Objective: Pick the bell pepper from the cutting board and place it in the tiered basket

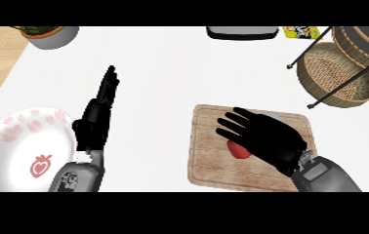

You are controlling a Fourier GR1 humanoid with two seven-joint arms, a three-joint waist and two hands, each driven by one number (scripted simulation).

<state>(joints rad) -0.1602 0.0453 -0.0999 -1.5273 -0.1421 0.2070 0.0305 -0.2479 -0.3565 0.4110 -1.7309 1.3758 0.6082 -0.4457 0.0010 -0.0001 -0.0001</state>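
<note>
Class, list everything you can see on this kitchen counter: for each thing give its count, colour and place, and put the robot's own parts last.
Cutting board: one, light wood, lower centre-right.
Bell pepper: one, red, on the board, mostly hidden under the right robot hand.
Tiered basket: one, woven brown on a black frame, upper right.
Plate: one, white with red pattern, lower left.
Pot: one, grey, top left, partly cut off.
Dark tray-like item: one, top centre, partly cut off.
Yellow packet: one, top right.
Counter: one, white.
Left robot hand: black, open, resting left of the board.
Right robot hand: black, open over the pepper.
</note>
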